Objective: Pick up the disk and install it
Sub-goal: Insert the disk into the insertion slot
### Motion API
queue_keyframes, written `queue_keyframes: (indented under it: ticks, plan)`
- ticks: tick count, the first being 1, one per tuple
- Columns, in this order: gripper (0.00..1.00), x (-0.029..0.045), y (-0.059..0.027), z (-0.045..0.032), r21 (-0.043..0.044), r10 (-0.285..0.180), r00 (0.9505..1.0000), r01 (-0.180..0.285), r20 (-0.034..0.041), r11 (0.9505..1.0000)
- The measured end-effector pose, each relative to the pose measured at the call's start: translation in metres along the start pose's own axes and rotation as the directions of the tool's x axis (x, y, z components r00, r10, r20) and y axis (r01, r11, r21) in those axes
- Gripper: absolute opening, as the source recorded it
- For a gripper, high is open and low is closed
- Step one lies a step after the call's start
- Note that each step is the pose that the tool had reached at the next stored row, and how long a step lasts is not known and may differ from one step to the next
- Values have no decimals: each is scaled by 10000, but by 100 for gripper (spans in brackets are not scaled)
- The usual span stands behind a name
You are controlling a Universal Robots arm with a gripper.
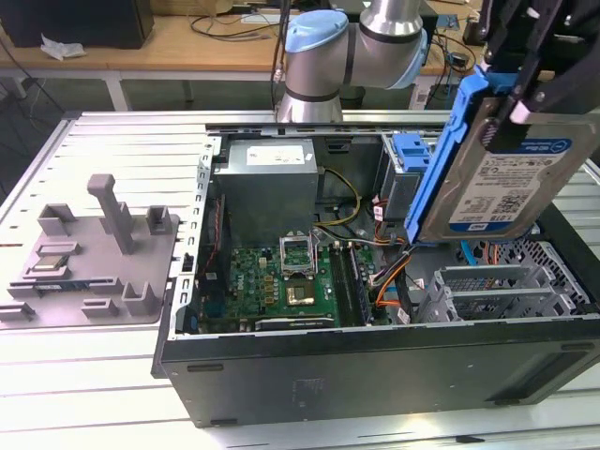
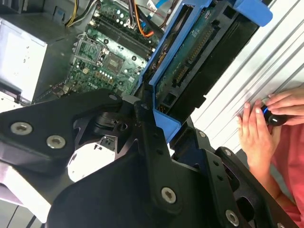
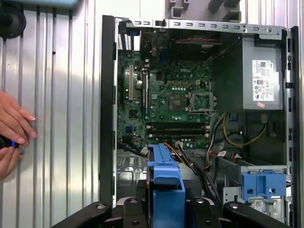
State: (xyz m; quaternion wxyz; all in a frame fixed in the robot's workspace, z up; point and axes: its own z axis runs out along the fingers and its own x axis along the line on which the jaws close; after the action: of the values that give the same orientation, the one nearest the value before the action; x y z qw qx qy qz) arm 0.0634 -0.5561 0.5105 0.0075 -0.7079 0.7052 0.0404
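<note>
Silver metal framed by smooth blue plastic rails, the disk [image 1: 506, 178] hangs tilted above the open computer case [image 1: 375, 375], at the end toward the exterior view's right and clear of everything inside. The black gripper [image 1: 525, 89] has its jaws pinched on the disk's upper end. Pickup looks done, and the installing step is in hand. Seating it, I judge, calls for squaring those rails with the perforated metal drive cage [image 1: 511, 281]. A green motherboard [image 1: 281, 277] and a boxy grey power supply [image 1: 267, 183] lie side by side.
</note>
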Motion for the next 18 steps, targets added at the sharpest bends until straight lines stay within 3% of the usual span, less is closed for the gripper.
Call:
queue_keyframes:
  ticks: [6,16,18]
  plan:
    - [37,28,-275,-4,4,-3,10000,3,13,10000]
    - [37,27,-294,-5,4,-4,10000,4,13,10000]
    - [37,28,-317,-4,38,-7,10000,7,13,10000]
